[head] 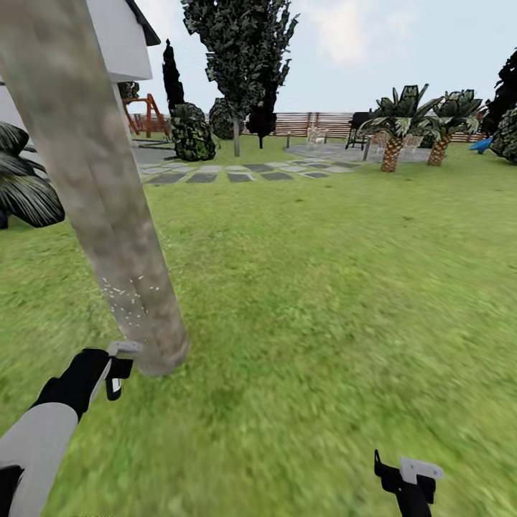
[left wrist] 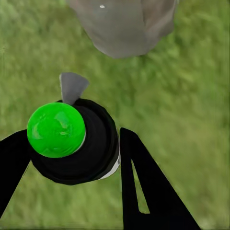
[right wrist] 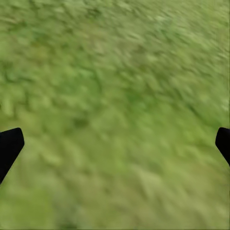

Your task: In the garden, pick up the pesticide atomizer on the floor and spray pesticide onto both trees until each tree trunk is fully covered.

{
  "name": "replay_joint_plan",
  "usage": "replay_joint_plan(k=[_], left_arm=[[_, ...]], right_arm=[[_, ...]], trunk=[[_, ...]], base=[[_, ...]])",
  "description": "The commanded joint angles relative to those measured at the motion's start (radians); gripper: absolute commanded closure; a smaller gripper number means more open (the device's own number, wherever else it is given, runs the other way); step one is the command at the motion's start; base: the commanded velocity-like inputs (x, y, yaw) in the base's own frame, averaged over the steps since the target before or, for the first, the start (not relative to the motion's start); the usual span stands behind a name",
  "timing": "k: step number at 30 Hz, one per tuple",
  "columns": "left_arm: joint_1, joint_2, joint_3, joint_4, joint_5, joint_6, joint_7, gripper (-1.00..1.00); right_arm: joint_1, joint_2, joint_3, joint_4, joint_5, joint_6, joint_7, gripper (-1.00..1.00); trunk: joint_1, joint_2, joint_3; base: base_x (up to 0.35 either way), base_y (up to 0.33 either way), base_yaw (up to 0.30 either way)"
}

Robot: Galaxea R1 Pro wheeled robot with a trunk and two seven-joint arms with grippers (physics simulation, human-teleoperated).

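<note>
Spraying the near tree trunk (head: 100, 215) is the step in hand, judging from the head view: whitish pesticide specks (head: 129, 294) dot the bark low down, at about 8 o'clock in the frame, while the upper bark looks bare. The left gripper (head: 118, 370) reaches in from 7 o'clock, its forearm angled up toward the trunk base, a grey nozzle tip just beside the bark. The right gripper (head: 409, 477) hangs low at 5 o'clock over the lawn (head: 323, 287), well apart from the trunk and carrying nothing. A second tall tree (head: 237, 72) stands far off at 12 o'clock, before the wooden fence (head: 316, 123).

In the left wrist view the jaws are clamped on the pesticide atomizer (left wrist: 81, 148), a dark round body with a bright green cap, one black finger (left wrist: 143, 187) on either side. Its grey nozzle points at the trunk base, which shows at 12 o'clock.

In the right wrist view the jaws stand wide apart over blurred grass, a fingertip (right wrist: 9, 146) at each edge.

The next move likely calls for raising the left arm so the mist climbs the bark, then working round the trunk's far side, with the distant tree yet to do
</note>
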Motion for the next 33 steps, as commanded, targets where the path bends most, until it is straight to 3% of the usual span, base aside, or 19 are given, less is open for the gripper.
replay_joint_plan(k=[1, 5, 7, 9, 11, 25, 33], left_arm=[[0.003, 0.001, 0.000, 0.002, 0.001, -0.003, 0.024, 1.00], [0.022, -0.001, 0.000, 0.004, 0.016, -0.007, 0.067, 1.00], [0.029, -0.005, 0.001, 0.009, 0.058, -0.009, 0.070, 1.00], [0.039, -0.006, 0.001, 0.016, 0.079, -0.017, 0.070, 1.00], [0.047, -0.009, 0.000, 0.016, 0.088, -0.065, 0.072, 1.00], [0.048, -0.010, 0.000, 0.013, 0.089, -0.084, 0.073, 1.00], [0.048, -0.012, -0.001, 0.014, 0.091, -0.084, 0.073, 1.00]], right_arm=[[0.000, 0.000, 0.000, 0.000, 0.000, 0.000, 0.000, -1.00], [0.000, 0.000, 0.000, 0.001, 0.000, 0.001, 0.000, -1.00], [0.000, 0.000, 0.000, 0.001, 0.000, 0.001, 0.000, -1.00], [0.000, 0.000, 0.000, 0.001, 0.000, 0.001, 0.000, -1.00], [0.000, 0.002, 0.000, 0.002, 0.000, 0.001, 0.000, -1.00], [0.000, 0.002, 0.000, 0.002, 0.000, 0.001, 0.000, -1.00], [0.000, 0.002, 0.000, 0.002, 0.000, 0.001, 0.000, -1.00]], trunk=[[0.000, 0.000, 0.000], [0.000, 0.000, 0.000], [0.000, 0.000, 0.000], [0.000, 0.000, 0.000], [0.000, 0.000, 0.000], [0.000, 0.000, 0.000], [0.000, 0.000, 0.000]], base=[[0.062, -0.078, 0.270], [0.016, -0.020, 0.276], [0.009, -0.026, 0.278], [0.072, -0.147, 0.271], [0.172, -0.206, 0.098], [0.121, -0.234, 0.002], [0.000, -0.276, 0.217]])
